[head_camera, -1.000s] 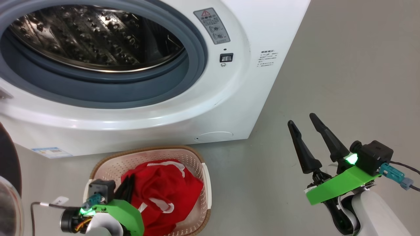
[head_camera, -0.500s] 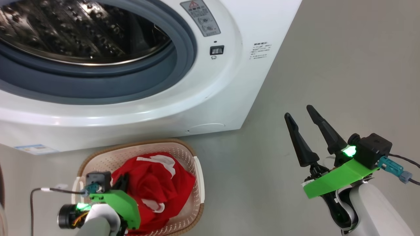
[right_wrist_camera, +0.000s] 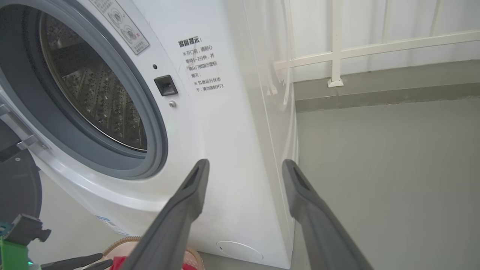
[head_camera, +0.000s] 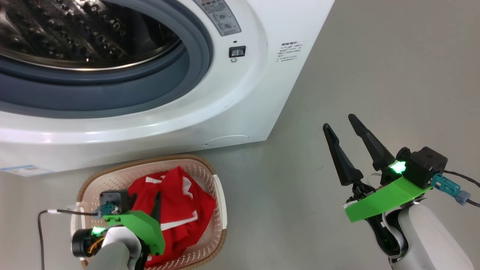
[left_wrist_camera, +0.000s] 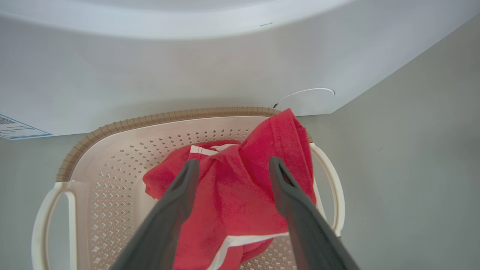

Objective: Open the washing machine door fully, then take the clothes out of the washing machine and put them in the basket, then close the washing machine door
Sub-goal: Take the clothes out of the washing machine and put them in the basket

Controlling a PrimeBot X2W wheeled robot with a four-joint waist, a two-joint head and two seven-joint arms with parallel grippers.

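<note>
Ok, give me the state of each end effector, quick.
Left end effector: open, empty, above the clothes in the basket.
Right end effector: open, empty.

Washing machine [head_camera: 255, 97] mouth stands wide open, grey gasket [head_camera: 198, 56] ringing it, steel drum [head_camera: 75, 33] behind: roomy way in from the front. Washing machine door [right_wrist_camera: 15, 187] swung out at the mouth's left side with its hinge, so that flank is blocked. Basket [left_wrist_camera: 168, 114] sits on the floor just in front of the washer's lower panel, little gap behind its far rim. Clothes [head_camera: 176, 202] heaped in the basket's right half, one fold up near the far-right rim; left half is bare perforated bottom. Left hand [left_wrist_camera: 233, 161] fingers spread, straddling the heap from above. Floor [head_camera: 375, 75] right of the washer is open. Right hand [head_camera: 338, 120] is there, fingers apart, well clear of the washer's side. Railing [right_wrist_camera: 333, 56] along the back wall.
</note>
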